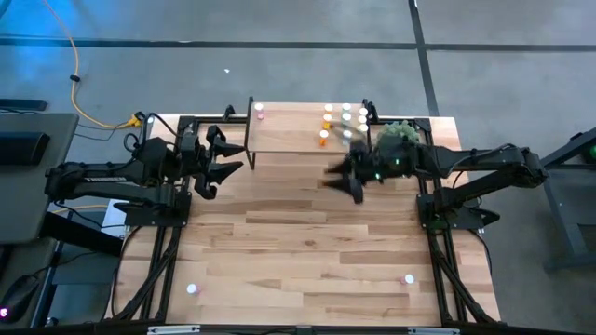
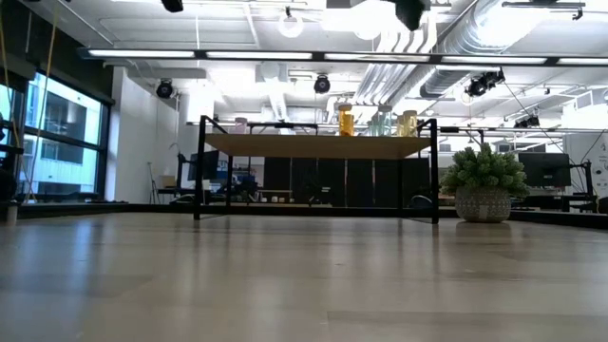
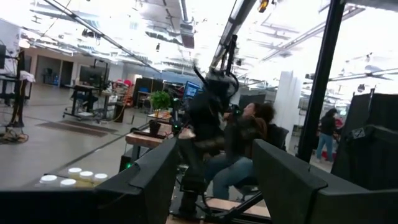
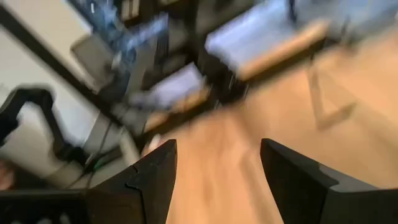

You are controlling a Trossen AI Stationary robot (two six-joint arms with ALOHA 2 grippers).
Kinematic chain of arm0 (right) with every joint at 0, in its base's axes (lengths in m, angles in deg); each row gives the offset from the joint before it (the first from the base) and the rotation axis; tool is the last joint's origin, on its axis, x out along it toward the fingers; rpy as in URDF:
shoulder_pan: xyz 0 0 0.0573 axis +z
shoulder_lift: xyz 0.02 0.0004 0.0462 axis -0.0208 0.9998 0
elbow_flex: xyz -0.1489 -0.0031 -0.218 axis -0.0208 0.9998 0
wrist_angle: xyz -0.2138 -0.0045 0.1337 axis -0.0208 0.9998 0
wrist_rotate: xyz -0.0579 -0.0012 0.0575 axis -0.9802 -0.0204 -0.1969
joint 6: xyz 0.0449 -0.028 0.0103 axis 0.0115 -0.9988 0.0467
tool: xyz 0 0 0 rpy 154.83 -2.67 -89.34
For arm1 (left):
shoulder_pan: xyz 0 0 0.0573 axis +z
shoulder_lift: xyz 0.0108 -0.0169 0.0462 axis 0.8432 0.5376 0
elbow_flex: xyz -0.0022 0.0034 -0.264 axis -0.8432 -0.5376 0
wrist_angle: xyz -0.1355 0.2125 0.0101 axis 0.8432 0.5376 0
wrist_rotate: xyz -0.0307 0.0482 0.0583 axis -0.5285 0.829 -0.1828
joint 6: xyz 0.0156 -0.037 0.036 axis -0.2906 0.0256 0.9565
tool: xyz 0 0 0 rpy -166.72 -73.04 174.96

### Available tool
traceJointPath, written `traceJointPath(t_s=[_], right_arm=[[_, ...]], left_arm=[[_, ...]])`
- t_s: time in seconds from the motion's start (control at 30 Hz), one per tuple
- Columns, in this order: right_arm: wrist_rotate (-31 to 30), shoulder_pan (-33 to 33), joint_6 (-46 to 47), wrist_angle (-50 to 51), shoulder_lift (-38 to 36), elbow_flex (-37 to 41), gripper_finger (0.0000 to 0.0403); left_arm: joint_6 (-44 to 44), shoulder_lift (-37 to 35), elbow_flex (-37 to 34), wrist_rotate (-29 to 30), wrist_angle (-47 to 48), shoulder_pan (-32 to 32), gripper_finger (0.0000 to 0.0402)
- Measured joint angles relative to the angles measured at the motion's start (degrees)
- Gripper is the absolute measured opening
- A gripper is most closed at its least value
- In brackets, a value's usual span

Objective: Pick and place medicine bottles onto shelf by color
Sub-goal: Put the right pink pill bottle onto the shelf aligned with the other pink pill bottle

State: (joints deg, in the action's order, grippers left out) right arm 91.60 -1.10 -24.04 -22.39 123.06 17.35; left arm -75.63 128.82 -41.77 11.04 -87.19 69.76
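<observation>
With jaws apart and nothing held, the right gripper [image 1: 343,180] near the shelf [image 1: 289,138] should be lowered squarely over the next bottle, while the left gripper [image 1: 223,164], also parted, waits.

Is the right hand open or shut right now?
Open: the right hand shows its two dark fingers spread apart with bare table between them, nothing held.

Potted green plant [image 1: 399,133] at upper right of the high view, on the wood surface [image 1: 307,251]; low view shows it right of centre in a pale woven-look pot [image 2: 483,202]. Yellow cable [image 1: 88,110] on grey floor, upper left. Left wrist view: seated person [image 3: 239,149] mid-frame, another person [image 3: 326,132] standing at right.
</observation>
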Motion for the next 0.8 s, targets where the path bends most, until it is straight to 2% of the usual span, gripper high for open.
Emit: traceJointPath(t_s=[0.13,0.27,0.37,0.57,0.7,0.8], right_arm=[[-0.6,8.8,11.6,16.3,-0.5,0.0,0.0223],[-0.3,21.3,34.9,35.7,0.9,0.1,0.0223],[-0.1,31.6,54.8,44.7,2.7,0.1,0.0222],[0.0,47.0,86.8,49.0,8.4,0.1,0.0223],[0.4,51.9,97.2,49.4,13.6,0.1,0.0222],[2.7,53.7,100.3,49.5,17.2,0.1,0.0222]], left_arm=[[-0.7,0.0,0.0,0.0,0.2,0.0,0.0195],[-0.7,0.0,0.0,0.0,0.3,0.0,0.0195],[-0.7,0.0,0.0,0.6,0.3,0.1,0.0195],[-0.8,0.0,0.0,1.1,0.4,0.1,0.0195],[-0.9,0.0,0.0,1.1,0.4,0.1,0.0195],[-0.8,0.0,0.0,1.1,0.4,0.1,0.0195]])
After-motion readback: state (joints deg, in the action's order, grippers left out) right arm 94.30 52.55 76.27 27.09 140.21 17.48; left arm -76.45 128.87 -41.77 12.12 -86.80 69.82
